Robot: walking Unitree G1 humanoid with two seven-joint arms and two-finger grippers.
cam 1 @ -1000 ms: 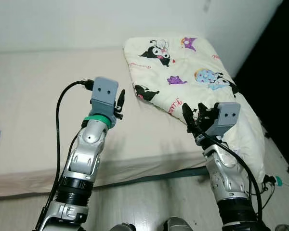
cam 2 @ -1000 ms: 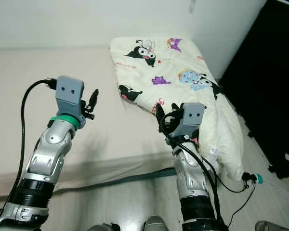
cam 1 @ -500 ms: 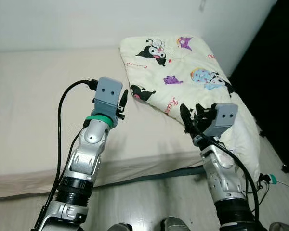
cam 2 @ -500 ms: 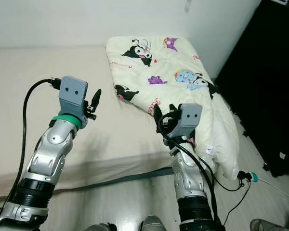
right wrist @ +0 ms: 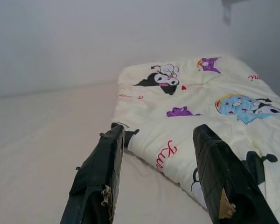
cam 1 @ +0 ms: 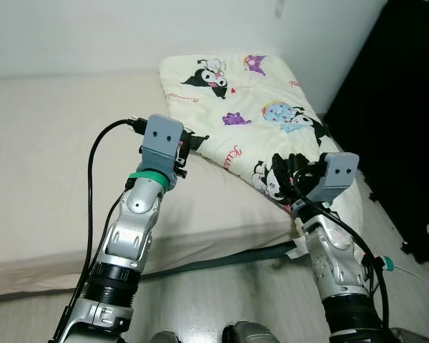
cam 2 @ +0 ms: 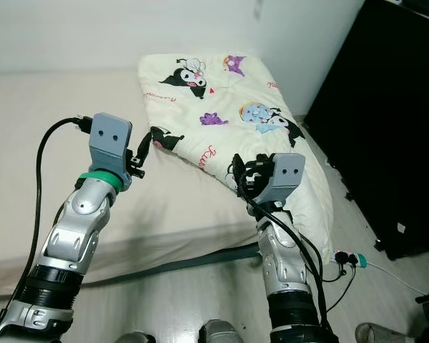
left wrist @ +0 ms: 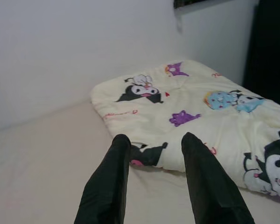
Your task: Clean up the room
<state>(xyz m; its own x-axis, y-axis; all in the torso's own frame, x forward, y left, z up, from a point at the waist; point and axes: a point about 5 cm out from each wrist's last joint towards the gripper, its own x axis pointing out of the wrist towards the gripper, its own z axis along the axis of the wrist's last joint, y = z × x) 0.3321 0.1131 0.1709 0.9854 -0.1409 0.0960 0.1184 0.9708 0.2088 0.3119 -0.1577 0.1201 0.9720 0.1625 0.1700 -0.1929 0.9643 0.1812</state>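
On the bed (cam 1: 50, 143), far right corner: one cream cartoon-print quilt (cam 1: 264, 107), its edge spilling toward the floor. Your left gripper (left wrist: 151, 179), jaws spread, hovers before its near corner; your right gripper (right wrist: 158, 175), jaws spread, hovers above its lower edge.
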